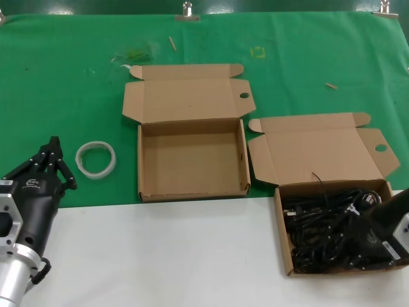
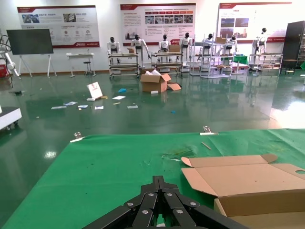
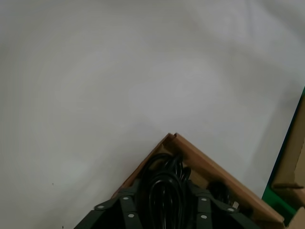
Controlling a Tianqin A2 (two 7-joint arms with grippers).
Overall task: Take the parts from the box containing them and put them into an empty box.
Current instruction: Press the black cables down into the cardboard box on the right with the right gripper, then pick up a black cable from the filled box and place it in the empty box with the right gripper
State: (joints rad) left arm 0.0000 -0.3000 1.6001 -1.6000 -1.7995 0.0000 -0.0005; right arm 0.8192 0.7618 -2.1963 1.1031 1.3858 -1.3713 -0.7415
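My head camera looks forward and down on the bench [image 1: 160, 256], taking in both open cardboard boxes, the empty box [image 1: 192, 160] and the box of cords [image 1: 332, 227], from moderate range. My left wrist camera faces level across the green cloth [image 2: 109, 176] toward the hall beyond, sharing the empty box [image 2: 248, 191] with the head view. My right wrist camera peers steeply down, very close, at a corner of the box of cords [image 3: 200, 157], also seen from the head.
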